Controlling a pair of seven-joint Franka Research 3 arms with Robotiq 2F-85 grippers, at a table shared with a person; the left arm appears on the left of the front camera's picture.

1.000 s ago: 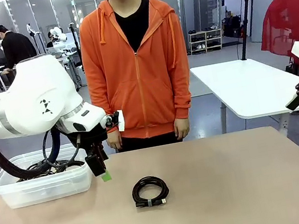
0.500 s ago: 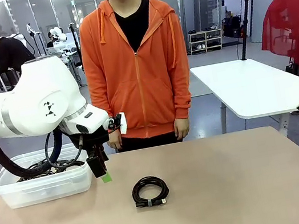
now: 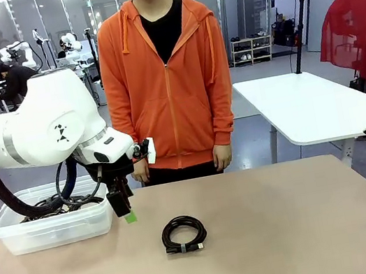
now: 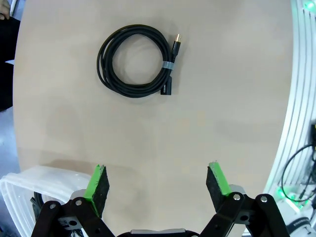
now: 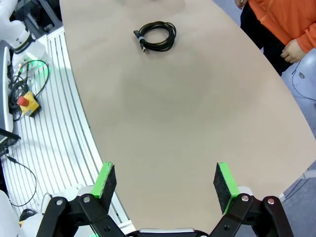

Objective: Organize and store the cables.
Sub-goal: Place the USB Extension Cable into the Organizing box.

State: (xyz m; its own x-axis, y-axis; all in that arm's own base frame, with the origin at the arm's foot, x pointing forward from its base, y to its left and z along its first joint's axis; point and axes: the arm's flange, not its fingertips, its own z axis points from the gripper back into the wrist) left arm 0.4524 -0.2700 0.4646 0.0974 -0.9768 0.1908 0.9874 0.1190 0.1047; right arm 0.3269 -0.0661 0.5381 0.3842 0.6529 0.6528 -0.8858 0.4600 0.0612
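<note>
I see 1 coiled cable on the tan tabletop, a bin at its left edge; both pincers, left and right, gape released.

One coiled cable lies mid-surface, nothing touching it. Off to its left, at the surface's edge, sits the bin with more cords inside. The person stands behind the far edge, directly beyond the coil.
</note>
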